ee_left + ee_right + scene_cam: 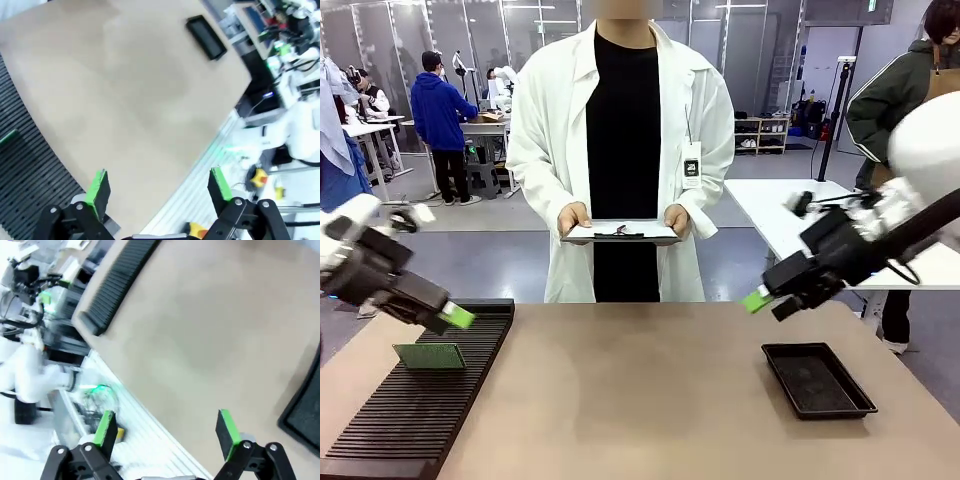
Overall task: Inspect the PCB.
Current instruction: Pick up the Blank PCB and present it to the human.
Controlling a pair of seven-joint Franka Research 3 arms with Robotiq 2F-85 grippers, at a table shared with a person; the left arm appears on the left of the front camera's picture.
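The PCB [430,356] stands upright on its long edge in a slot of the black ribbed rack [390,420], which lies along the robot's left side of the tan table [640,400]. The board's pale green face is turned toward the front camera. The left gripper [457,317] hangs in the air well above the board and a little to its right, not touching it. In the left wrist view its green pads [97,192] stand wide apart with nothing between them. The bare tabletop shows through the gap, and a thin green sliver of the board's edge shows at the left margin over the rack's ribs. The right gripper [760,297] hovers over the right half of the table, well apart from the PCB, tilted down and pointing toward the middle. Its jaws are likewise spread and empty, and its green fingertips [227,432] frame only the table surface and the table's near edge. A shallow black tray [817,378] lies flat on the table at the robot's right, below that gripper and to its right, and it looks empty. At the far side a person in a white coat stands facing the robot, holding a clipboard [622,232] level at waist height with both hands.
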